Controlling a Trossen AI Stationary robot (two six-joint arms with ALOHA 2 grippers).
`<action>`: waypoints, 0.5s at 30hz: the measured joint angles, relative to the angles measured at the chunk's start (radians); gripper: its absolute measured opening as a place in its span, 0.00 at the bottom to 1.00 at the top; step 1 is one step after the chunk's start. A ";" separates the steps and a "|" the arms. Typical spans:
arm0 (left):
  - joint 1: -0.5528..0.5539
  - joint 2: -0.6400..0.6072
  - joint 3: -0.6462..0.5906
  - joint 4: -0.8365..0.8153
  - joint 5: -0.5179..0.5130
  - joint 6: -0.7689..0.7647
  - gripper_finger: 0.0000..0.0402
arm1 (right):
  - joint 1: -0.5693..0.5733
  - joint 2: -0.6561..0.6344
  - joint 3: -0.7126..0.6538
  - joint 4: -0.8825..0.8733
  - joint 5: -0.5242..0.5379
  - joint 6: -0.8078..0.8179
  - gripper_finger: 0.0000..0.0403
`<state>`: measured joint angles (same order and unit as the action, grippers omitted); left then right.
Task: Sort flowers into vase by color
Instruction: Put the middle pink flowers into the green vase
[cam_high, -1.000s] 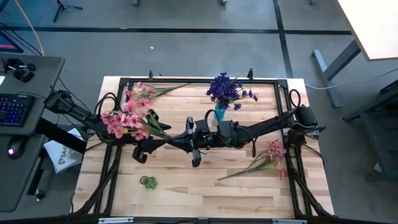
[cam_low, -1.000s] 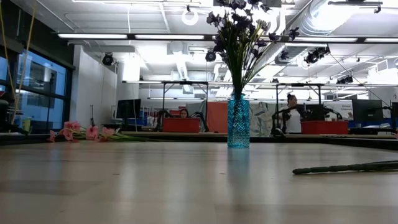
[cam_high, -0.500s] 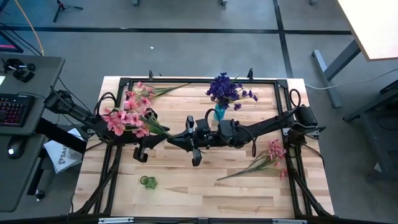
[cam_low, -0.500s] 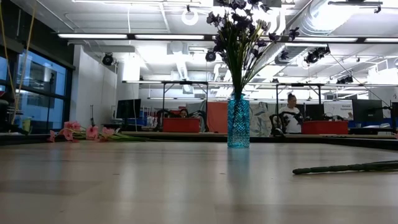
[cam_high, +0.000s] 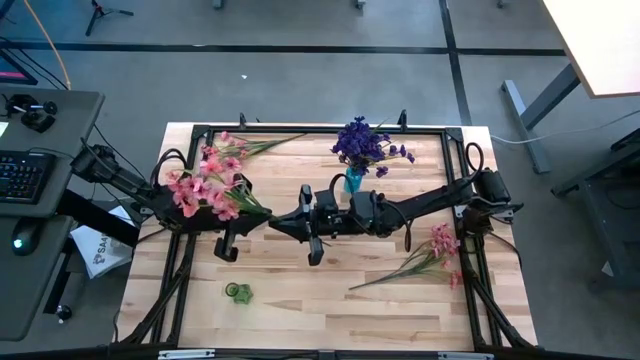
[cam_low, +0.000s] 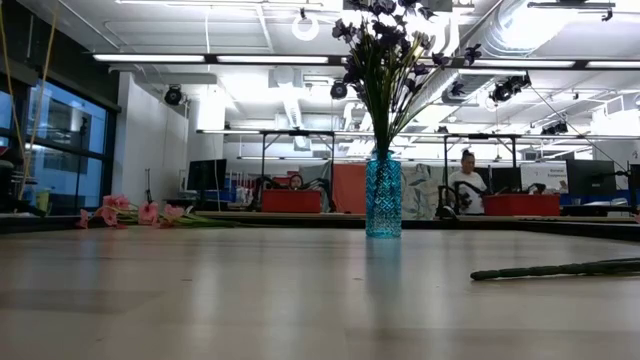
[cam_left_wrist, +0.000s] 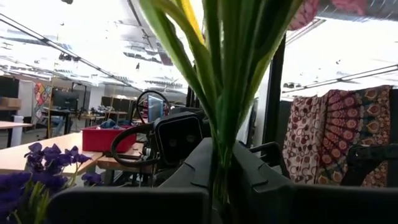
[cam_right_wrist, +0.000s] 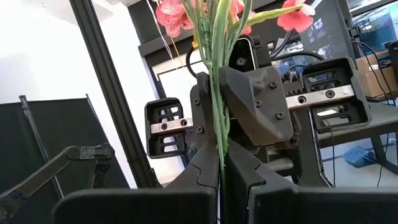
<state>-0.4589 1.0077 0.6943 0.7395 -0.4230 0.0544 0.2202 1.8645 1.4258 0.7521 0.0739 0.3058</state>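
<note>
A bunch of pink flowers (cam_high: 205, 188) hangs in the air over the table's left middle, its green stems (cam_high: 262, 212) running right to where my two grippers meet. My left gripper (cam_high: 261, 213) comes from the left and my right gripper (cam_high: 303, 220) from the right; both are shut on the stems. A blue vase (cam_low: 383, 195) with purple flowers (cam_high: 362, 143) stands at the far middle. One pink sprig (cam_high: 235, 148) lies flat at the far left, another (cam_high: 430, 255) at the right. My left gripper pinches the bunched green stems (cam_left_wrist: 219, 168) between its two fingers, well below the blossoms. The fingers come nearly level from the table's left and lie across the stems. The bunch is clear of the table. My right gripper pinches the same green stems (cam_right_wrist: 217, 146) between its two fingers, right beside the left gripper's fingers (cam_right_wrist: 205, 163). It comes nearly level from the table's right, across the stems. The blossoms (cam_right_wrist: 180, 12) stand beyond the hold, off the table.
A small green object (cam_high: 238, 292) lies near the front left. A black frame (cam_high: 300, 130) runs round the table's edges. A loose stem (cam_low: 560, 268) lies low at the right in the low view. People sit at desks far behind the table.
My left gripper has shut on the stems of the pink flowers, which my right gripper kept holding. The blossoms have hardly shifted. Neither arm has travelled.
</note>
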 joint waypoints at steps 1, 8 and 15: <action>0.000 0.000 0.000 0.000 -0.006 0.001 0.02 | -0.001 0.000 0.000 0.000 0.000 0.001 0.00; -0.001 -0.105 -0.001 -0.185 -0.047 -0.017 0.01 | -0.014 -0.033 0.000 -0.058 0.001 0.060 0.19; -0.061 -0.311 -0.001 -0.609 -0.099 -0.143 0.00 | -0.008 -0.128 0.000 -0.233 -0.025 0.053 0.51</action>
<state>-0.5202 0.6970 0.6933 0.1302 -0.5224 -0.0883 0.2123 1.7362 1.4258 0.5192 0.0493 0.3584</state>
